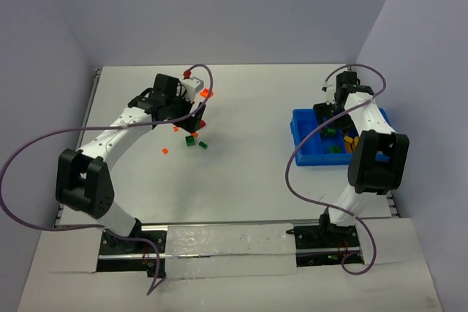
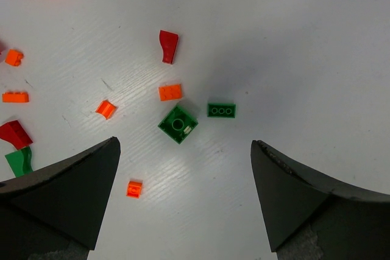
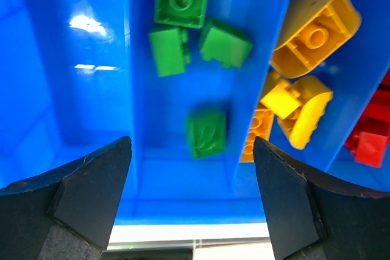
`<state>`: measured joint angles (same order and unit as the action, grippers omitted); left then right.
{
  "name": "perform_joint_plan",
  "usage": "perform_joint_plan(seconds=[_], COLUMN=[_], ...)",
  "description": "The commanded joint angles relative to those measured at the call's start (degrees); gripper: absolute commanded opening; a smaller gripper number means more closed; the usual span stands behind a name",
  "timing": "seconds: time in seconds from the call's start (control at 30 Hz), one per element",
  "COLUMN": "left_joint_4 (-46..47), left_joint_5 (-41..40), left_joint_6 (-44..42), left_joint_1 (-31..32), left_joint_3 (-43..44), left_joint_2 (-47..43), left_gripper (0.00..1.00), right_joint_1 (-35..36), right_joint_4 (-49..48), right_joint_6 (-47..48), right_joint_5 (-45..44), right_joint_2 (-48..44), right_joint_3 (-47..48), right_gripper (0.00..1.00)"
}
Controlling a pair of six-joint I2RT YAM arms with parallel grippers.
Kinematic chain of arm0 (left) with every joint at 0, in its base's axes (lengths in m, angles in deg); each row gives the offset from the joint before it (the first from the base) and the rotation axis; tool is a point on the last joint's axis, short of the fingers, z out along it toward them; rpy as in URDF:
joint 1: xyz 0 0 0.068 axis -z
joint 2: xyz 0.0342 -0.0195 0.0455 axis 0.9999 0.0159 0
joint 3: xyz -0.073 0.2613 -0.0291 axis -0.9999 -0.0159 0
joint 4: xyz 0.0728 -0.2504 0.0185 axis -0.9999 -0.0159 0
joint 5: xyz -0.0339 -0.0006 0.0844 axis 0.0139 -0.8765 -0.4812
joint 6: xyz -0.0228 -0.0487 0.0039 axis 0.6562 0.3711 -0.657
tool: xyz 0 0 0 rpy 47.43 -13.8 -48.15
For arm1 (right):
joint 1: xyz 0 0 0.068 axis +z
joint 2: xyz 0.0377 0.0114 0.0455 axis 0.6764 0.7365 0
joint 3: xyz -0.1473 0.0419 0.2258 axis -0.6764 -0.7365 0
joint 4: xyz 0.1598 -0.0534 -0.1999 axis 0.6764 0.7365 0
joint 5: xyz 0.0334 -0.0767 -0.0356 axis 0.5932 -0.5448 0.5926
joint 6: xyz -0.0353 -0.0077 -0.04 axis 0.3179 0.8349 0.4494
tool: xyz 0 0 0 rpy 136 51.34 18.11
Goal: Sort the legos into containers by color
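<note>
Mid-sort imo: left claw [image 2: 184, 150] hangs wide open over loose legos [image 2: 170, 92] on the tabletop [image 2: 304, 41], w/ the green square brick [image 2: 178, 123] abt centred. Over on the right, right claw [image 3: 192, 144] is released too, empty, above the blue bin [image 3: 239, 89]'s green section. Next move prob needs the left one dropping straight down to pinch that brick.

No lettering, label, brand, number or sign legible in any view. Faint pale mark on the square green brick [image 2: 178, 123] on the surface, too small to read.
</note>
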<state>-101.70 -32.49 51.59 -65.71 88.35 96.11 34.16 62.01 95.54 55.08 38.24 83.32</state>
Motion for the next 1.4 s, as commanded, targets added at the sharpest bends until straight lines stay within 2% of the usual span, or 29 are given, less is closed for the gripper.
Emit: perform_joint_plan(seconds=[0.0,0.27,0.6,0.83,1.1,1.17,1.23,1.27,1.37], left_joint_4=[-0.9,-2.2,-0.2,-0.4,1.4,0.9,-0.5,-1.1,-2.6], left_joint_5=[3.3,6.5,7.8,8.6,10.0,10.2,10.8,11.3,14.5], left_joint_6=[-6.5,-14.5,-22.4,-24.2,-24.8,-25.0,-25.1,-25.1,-23.9], left_joint_1=[-1.1,-1.5,-2.7,-2.8,-2.8,-2.9,-2.9,-3.0,-3.0], left_joint_3=[1.5,2.2,1.9,2.3,0.7,1.0,1.4,1.9,2.9], left_joint_2=[2.5,10.3,17.0,19.7,18.9,18.3,16.9,16.0,10.4], left_gripper=[0.96,0.8,0.79,0.7,0.48,0.36,0.29,0.21,0.09], right_joint_1=[0.1,3.7,5.5,5.7,6.6,7.4,8.4,9.6,12.1], right_joint_4=[3.4,7.7,9.3,9.5,9.8,9.7,8.8,8.1,4.1], right_joint_6=[-1.4,-4.1,-4.6,-4.8,-5.3,-5.5,-6.3,-7.0,-11.3], right_joint_5=[4.3,13.4,15.7,16.8,18.9,21.5,24.0,27.2,35.0], right_joint_2=[-2.1,-5.7,-6.5,-7.1,-6.8,-7.3,-8.0,-8.4,-9.3], right_joint_3=[4.5,11.3,12.1,12.5,13.5,13.6,13.6,13.5,11.8], right_gripper=[0.88,0.89,0.89,0.89,0.89,0.89,0.89,0.9,0.91])
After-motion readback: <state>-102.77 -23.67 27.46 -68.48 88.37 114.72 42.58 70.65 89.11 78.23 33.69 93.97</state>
